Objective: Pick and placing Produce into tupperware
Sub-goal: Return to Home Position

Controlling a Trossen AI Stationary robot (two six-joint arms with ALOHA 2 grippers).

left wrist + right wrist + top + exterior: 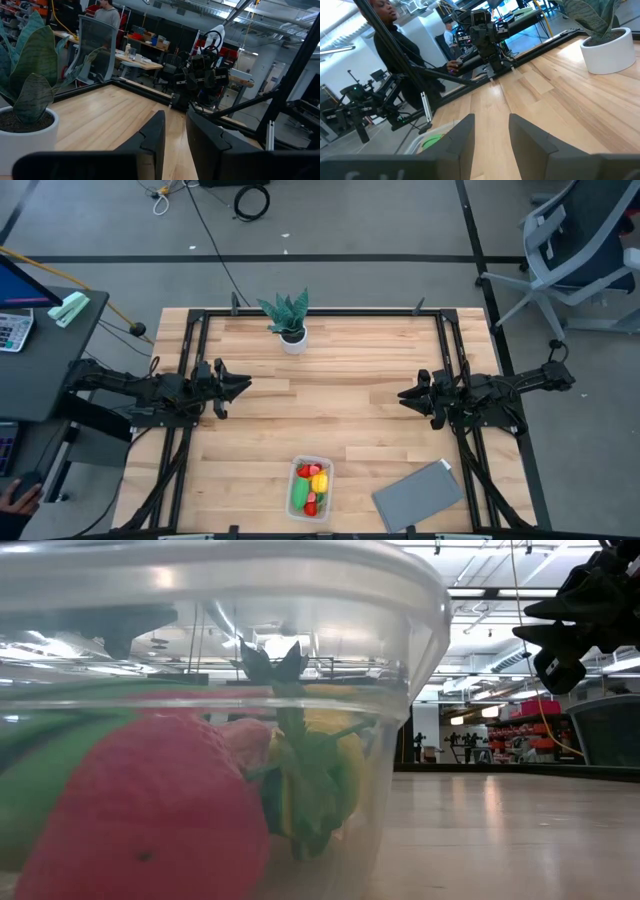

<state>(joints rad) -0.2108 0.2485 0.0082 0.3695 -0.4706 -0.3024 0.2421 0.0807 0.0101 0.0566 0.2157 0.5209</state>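
My left tool (243,386) and right tool (405,395) gape narrowly, empty; the tupperware (311,461) looks light and slick, so I'd pinch its rim.

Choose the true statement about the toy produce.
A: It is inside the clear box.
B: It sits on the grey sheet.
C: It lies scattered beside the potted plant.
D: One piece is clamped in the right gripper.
A: the high view shows the produce inside the tupperware, while the left gripper and right gripper hold nothing.
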